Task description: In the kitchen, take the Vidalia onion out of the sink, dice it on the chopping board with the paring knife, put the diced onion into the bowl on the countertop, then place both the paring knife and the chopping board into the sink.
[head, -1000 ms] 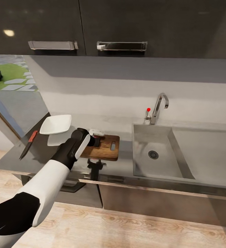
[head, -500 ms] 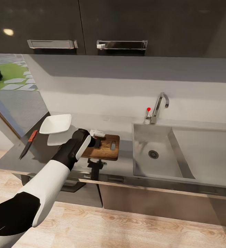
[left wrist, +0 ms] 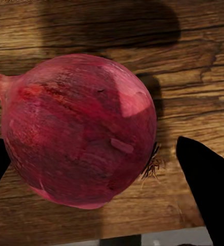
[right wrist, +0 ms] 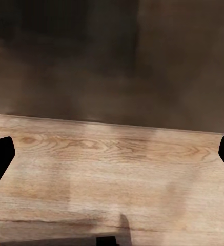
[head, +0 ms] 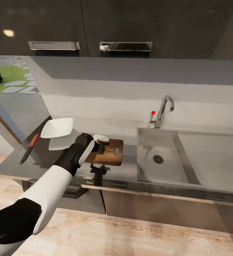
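Note:
The Vidalia onion, reddish-pink with a papery skin, rests on the dark brown chopping board. My left gripper stands open around it, one black finger apart from its side. From the head view the left gripper hangs over the left part of the chopping board and hides the onion. The white bowl sits left of the board. The red-handled paring knife lies at the countertop's far left. The sink is right of the board. My right gripper is open over wooden floor.
The curved tap with its red knob stands behind the basin, and the flat drainboard extends to the right. The grey countertop ends at a front edge over dark cabinet fronts. Wall cabinets hang above.
My left gripper has shifted slightly to the right over the board. The bowl, knife and board have stayed put.

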